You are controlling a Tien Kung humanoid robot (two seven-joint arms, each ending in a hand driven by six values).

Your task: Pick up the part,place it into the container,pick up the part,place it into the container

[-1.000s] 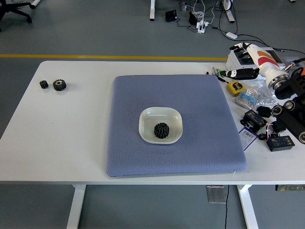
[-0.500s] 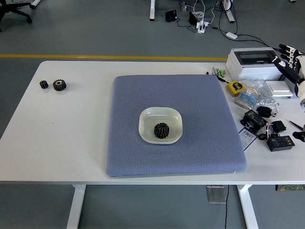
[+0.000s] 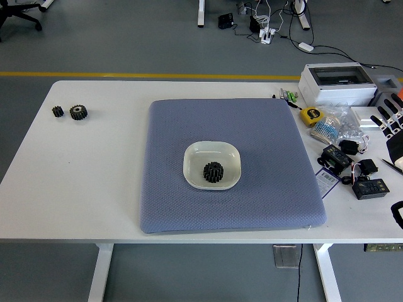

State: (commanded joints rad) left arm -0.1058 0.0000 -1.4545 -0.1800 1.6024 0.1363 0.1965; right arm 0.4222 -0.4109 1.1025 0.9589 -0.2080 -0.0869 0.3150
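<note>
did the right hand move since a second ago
Yes. The right hand has pulled back toward the near right edge, away from the white box it was over earlier; its fingers are spread, holding nothing.

You have a white tabletop with a blue-grey mat lying across its middle. Two small black gears sit side by side near the far left corner. Along the right edge you see a white box, a yellow tape measure and loose black electronic parts.
</note>
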